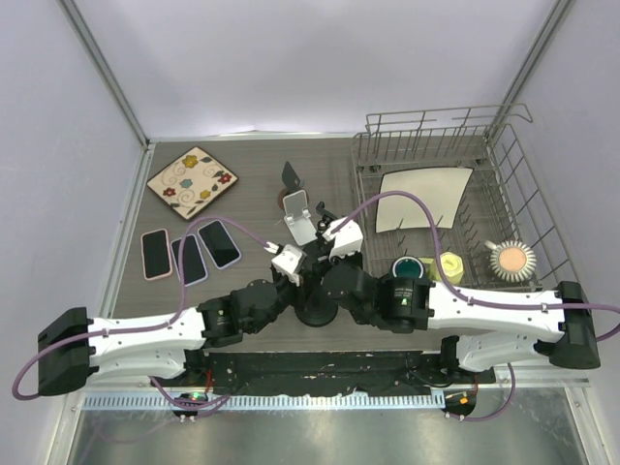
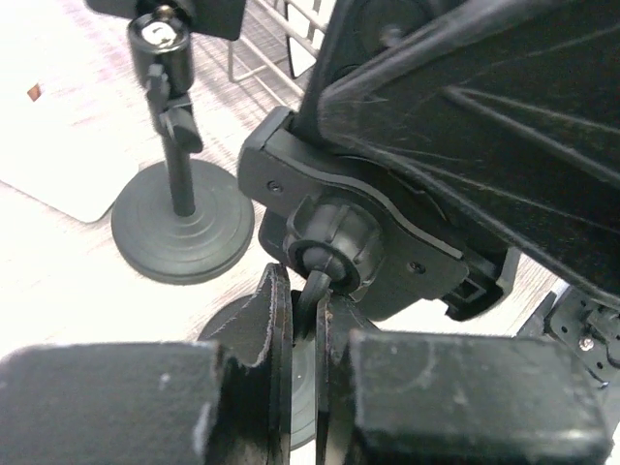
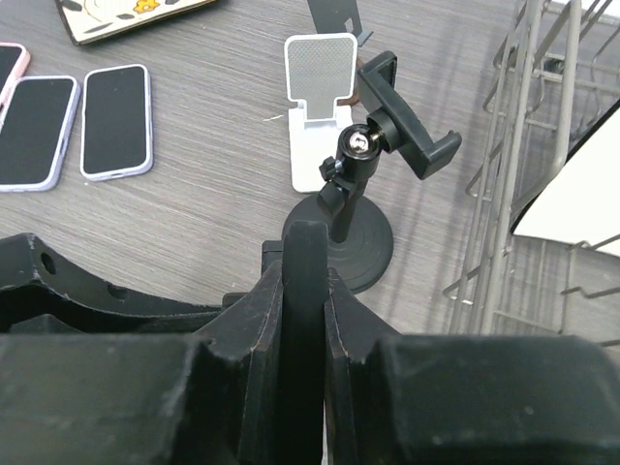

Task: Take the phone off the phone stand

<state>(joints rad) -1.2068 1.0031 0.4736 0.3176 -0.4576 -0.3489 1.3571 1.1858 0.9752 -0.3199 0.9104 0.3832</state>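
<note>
My left gripper (image 2: 302, 291) is shut on the thin neck of a black phone stand (image 2: 329, 242), just under its ball joint and clamp plate. My right gripper (image 3: 308, 276) is shut on a thin dark slab held edge-on, the phone (image 3: 307, 257). In the top view both grippers, left (image 1: 298, 276) and right (image 1: 329, 262), meet over this stand's round base (image 1: 317, 312), and the phone is hidden between them. I cannot tell whether the phone still sits in the clamp.
A second black stand (image 3: 354, 228) with an empty clamp, a white stand (image 3: 320, 107) and a small dark stand (image 1: 291, 177) are beyond. Three phones (image 1: 189, 257) and a flowered plate (image 1: 192, 182) lie left. A wire dish rack (image 1: 504, 174) holding a plate and cups is on the right.
</note>
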